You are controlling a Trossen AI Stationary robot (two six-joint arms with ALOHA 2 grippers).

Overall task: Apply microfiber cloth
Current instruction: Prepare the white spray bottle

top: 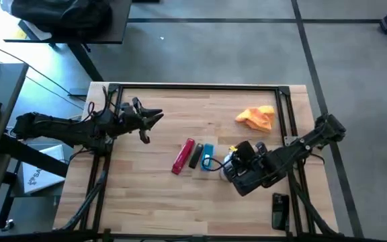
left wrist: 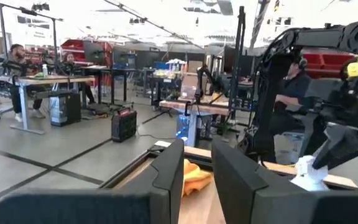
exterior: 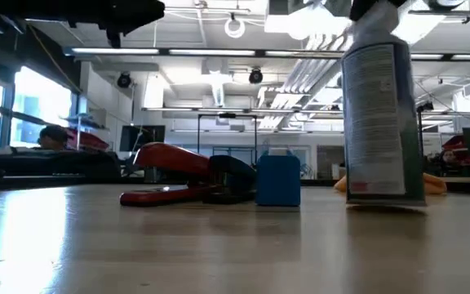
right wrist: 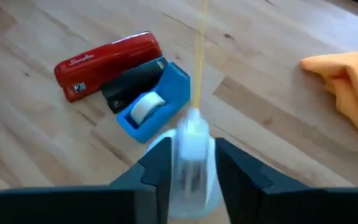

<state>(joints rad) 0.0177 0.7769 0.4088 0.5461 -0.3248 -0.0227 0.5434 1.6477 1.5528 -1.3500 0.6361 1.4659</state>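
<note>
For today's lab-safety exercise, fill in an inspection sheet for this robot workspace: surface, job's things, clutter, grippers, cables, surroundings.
Surface: wooden table, black-framed.
Job's things: orange microfiber cloth lies crumpled near the far right corner, untouched.
Clutter: red stapler, black item and blue tape dispenser side by side mid-table; black object near the right edge.
Grippers: right gripper shut on spray bottle, standing on the table; left gripper open, above the table's left, empty.
Cables: nothing seen on the tabletop.
Surroundings: people seated at desks beyond the table.
</note>
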